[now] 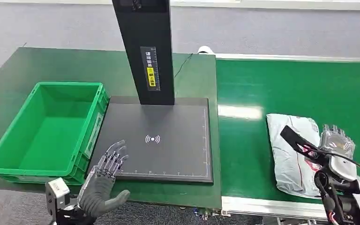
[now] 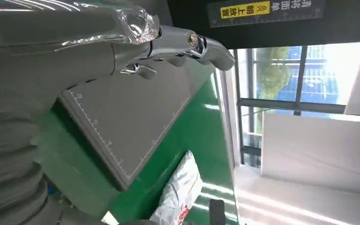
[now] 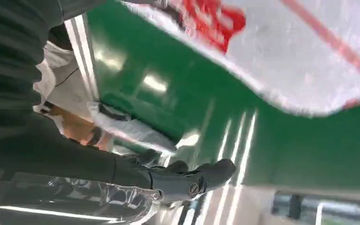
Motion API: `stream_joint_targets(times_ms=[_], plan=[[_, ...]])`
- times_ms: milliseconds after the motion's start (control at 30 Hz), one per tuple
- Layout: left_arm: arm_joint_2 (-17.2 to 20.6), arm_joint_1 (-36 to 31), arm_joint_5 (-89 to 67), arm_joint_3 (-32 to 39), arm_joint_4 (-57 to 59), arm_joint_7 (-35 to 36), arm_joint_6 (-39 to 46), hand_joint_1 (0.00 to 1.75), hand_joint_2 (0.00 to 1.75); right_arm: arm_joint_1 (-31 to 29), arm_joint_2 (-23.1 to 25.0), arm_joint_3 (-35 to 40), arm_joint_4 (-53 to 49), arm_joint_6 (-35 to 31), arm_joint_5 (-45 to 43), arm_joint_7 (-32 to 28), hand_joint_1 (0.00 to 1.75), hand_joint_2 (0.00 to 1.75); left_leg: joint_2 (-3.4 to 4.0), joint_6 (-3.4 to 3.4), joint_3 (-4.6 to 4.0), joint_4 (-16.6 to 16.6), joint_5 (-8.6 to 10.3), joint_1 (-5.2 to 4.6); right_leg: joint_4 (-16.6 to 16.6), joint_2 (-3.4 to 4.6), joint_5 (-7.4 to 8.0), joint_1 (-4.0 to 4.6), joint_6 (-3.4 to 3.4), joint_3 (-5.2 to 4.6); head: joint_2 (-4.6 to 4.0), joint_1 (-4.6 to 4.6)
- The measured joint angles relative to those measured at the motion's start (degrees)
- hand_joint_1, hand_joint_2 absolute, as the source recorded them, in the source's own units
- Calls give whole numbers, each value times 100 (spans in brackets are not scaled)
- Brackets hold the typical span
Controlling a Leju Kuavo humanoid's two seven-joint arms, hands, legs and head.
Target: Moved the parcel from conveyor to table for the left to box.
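The parcel [image 1: 291, 151], a white-grey plastic bag with red print, lies flat on the green conveyor belt [image 1: 300, 89] near its front edge. My right hand [image 1: 337, 144] hovers at the parcel's right side with its fingers apart and holds nothing. In the right wrist view the parcel [image 3: 309, 56] sits apart from the fingers [image 3: 187, 180], with belt between them. My left hand [image 1: 107, 174] is open over the front left corner of the black scan pad [image 1: 168, 154]. The left wrist view shows its fingers [image 2: 178, 42] above the pad [image 2: 126, 122], with the parcel [image 2: 180, 187] beyond.
A green crate [image 1: 9, 159] with nothing in it stands on the dark green table [image 1: 28, 65], left of the pad. A black post [image 1: 145, 47] rises from the pad's back edge. The conveyor's silver rail [image 1: 262, 206] runs along the front.
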Motion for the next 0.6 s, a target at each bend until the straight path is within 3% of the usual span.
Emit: stream_joint_targets(times_ms=[300,600], plan=[[2,4,-9,13,0,-2,-112,0,175,250,-90,-87,22,630,-1262,-912,0,175,0,0,-1,0,0,1,0,0,0,1,0,-3,0,-2],[7,63,-63,24,0,-31,-127,0,175,529,-260,-39,-186,807,-1583,-971,0,175,0,0,-4,0,-1,0,0,0,0,0,0,-5,0,-2]])
